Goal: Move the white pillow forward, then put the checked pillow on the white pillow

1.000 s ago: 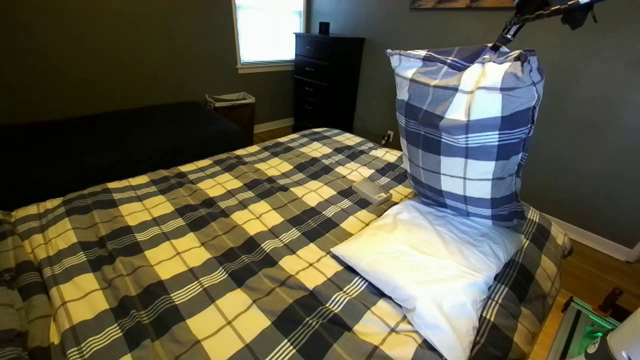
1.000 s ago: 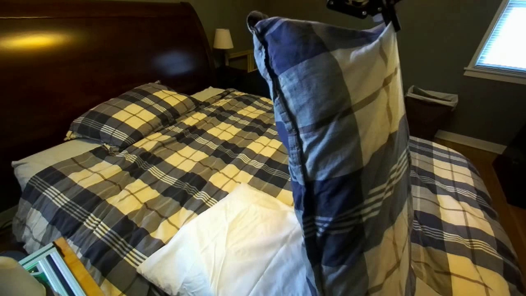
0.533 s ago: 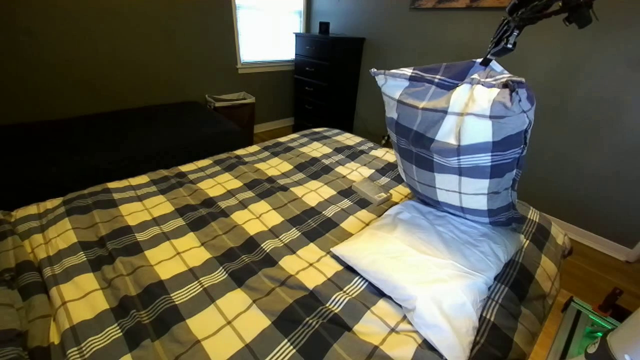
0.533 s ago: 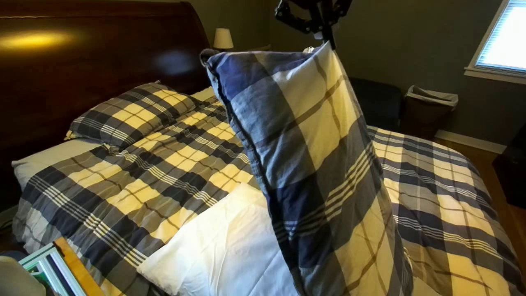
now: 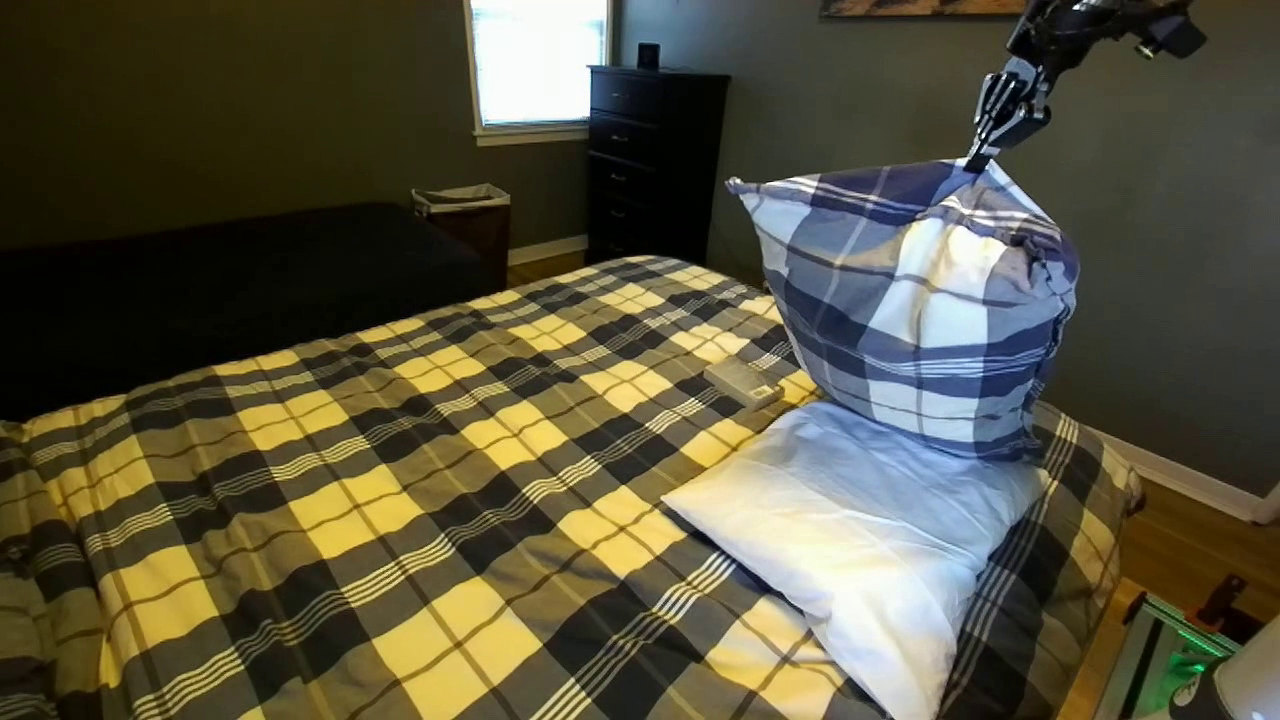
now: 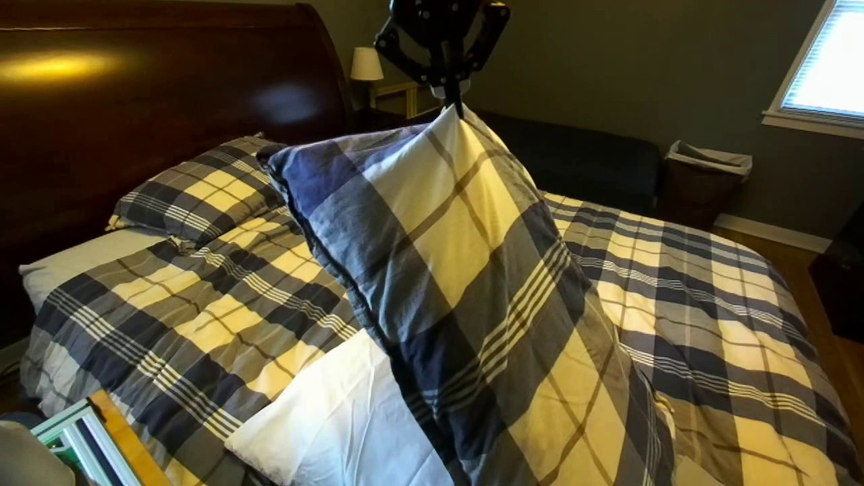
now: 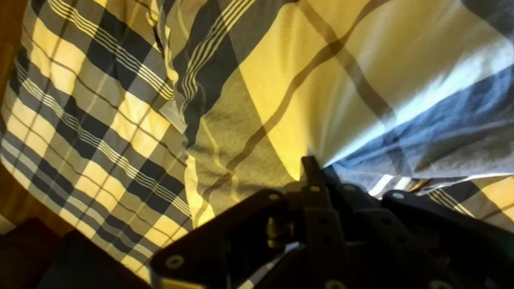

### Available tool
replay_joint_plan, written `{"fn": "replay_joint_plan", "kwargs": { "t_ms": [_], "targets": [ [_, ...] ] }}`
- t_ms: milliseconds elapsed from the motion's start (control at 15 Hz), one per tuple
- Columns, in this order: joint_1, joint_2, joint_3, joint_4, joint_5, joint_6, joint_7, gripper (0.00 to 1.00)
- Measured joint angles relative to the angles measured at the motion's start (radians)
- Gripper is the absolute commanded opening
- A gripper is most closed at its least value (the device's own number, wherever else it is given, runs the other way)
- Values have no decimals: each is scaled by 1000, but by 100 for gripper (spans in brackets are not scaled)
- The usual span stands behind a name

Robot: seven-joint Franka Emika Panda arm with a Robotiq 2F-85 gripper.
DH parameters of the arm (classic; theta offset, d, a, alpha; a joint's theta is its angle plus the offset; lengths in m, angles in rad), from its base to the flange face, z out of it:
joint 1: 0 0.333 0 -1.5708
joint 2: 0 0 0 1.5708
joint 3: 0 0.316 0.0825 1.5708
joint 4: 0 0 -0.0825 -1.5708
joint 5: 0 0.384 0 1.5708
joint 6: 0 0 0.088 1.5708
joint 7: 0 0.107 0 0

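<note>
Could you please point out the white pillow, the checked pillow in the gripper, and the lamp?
White pillow point(image 5: 865, 530), in an exterior view: upper face.
Checked pillow point(image 6: 469, 297), in an exterior view: broad side.
Lamp point(image 6: 366, 64), in an exterior view: shade.

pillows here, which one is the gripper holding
The blue-and-white checked pillow: the gripper pinches its raised upper edge. The white pillow lies on the bedspread and the cream-and-dark plaid pillow rests by the headboard, neither gripped.
</note>
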Motion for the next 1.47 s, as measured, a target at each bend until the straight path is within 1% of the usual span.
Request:
{"fn": "replay_joint_plan", "kwargs": {
  "t_ms": [400, 467, 533, 600, 867, 933, 1133, 1200, 1467],
  "targets": [
    [24, 1, 28, -1, 41, -198, -18, 0],
    [27, 2, 33, -1, 43, -224, -21, 26],
    [29, 3, 38, -1, 43, -245, -24, 27],
    [30, 4, 42, 0, 43, -269, -26, 32],
    [35, 3, 53, 29, 43, -330, -28, 62],
    [35, 3, 54, 39, 43, -334, -28, 69],
    [36, 4, 53, 69, 43, -332, -28, 93],
    [36, 4, 52, 79, 43, -327, -28, 99],
    [33, 5, 42, 122, 43, -276, -26, 100]
  ]
}}
